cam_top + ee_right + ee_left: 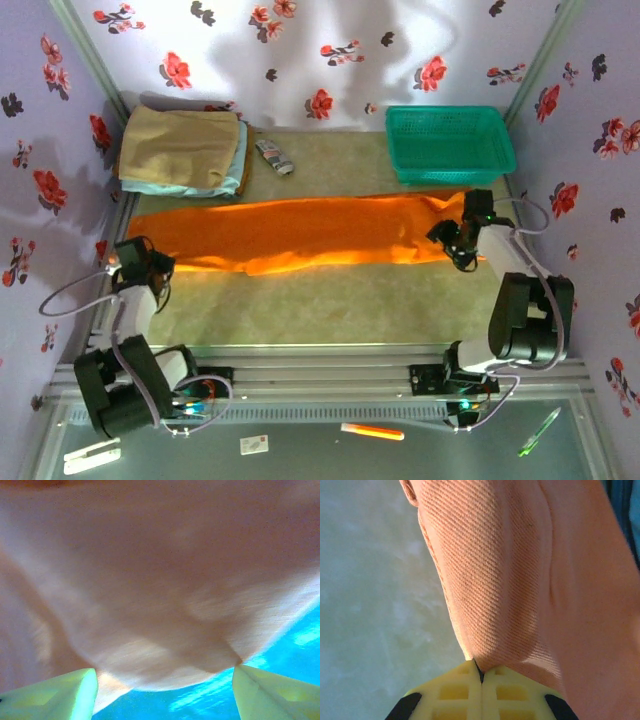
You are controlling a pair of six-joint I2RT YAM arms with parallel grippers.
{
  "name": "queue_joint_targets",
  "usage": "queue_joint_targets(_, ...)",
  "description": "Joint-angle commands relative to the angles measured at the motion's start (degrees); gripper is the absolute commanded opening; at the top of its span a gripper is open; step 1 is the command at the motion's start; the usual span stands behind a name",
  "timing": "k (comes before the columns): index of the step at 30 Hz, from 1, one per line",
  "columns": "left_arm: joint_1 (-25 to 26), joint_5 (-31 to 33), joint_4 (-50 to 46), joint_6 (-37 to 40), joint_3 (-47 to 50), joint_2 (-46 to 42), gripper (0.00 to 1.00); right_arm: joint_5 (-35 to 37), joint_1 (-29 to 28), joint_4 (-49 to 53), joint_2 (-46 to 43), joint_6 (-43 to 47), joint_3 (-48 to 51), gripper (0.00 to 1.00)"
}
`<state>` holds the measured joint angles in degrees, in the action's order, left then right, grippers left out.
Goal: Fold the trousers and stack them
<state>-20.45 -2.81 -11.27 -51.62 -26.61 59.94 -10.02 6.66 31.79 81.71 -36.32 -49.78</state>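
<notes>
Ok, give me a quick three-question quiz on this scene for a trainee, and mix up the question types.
1. True or false: the left gripper is shut on the orange trousers.
2. Seen from the top camera, the green basket sits at the: A) far right, B) far left, C) near centre.
3. Fill in: on the folded stack, the tan garment lies on top of a ___ one.

Key: 1 true. 2 A. 3 light blue; the light blue garment shows along the stack's edges.
</notes>
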Motion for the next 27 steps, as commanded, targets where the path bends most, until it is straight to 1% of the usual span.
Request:
queue_joint_targets(1, -3.38, 1.03, -5.33, 1.80, -0.52, -2.20, 0.00, 3.60, 2.46, 1.78, -3.52, -1.38, 1.86, 0.74)
queue_joint_targets(4, -5.63, -2.05, -2.60, 1.04, 0.09, -0.42, 0.00, 0.89, 5.07, -0.79, -4.55, -2.21, 3.61, 0.77)
queue_joint_targets(7, -6.01, -4.84, 0.62, 0.47, 0.23, 2.51, 0.00, -1.93, 5.69, -2.85, -2.09, -3.92, 2.56, 0.77)
queue_joint_targets(11, -6.18, -5.34, 2.02, 0.15, -0.06, 4.48, 0.00, -4.92, 5.82, -5.41, 3.59, -8.20, 1.02, 0.74)
queue_joint_targets(15, -6.36, -5.48, 2.32, 0.45, -0.12, 4.31, 0.00, -8.19, 5.85, -8.38, 7.69, -12.58, 1.43, 0.66)
queue_joint_targets(16, -6.58, -5.50, 2.31, 0.48, -0.10, 4.17, 0.00, -7.98, 5.98, -9.21, 7.76, -13.42, 1.84, 0.63)
queue_joint_targets(18, -6.79, -5.58, 2.43, 0.40, 0.01, 4.04, 0.00, -7.49, 6.40, -11.02, 6.98, -14.21, 2.28, 0.52)
queue_joint_targets(19, -6.75, -5.78, 2.51, 0.46, -0.01, 3.95, 0.00, -6.49, 6.70, -10.70, 6.27, -14.02, 1.76, 0.44)
queue_joint_targets(23, -7.03, -5.89, 2.35, 0.22, -0.30, 3.61, 0.00, -3.14, 7.32, -8.49, 5.25, -11.98, -2.86, 0.05)
queue_joint_targets(24, -7.08, -5.89, 2.30, 0.05, -0.40, 3.53, 0.00, -3.14, 7.32, -8.31, 5.57, -11.77, -4.05, 0.00)
queue_joint_targets(27, -7.45, -5.89, 2.15, -0.59, -0.99, 3.43, 0.00, -5.23, 7.40, -7.51, 6.62, -11.69, -7.74, 0.00)
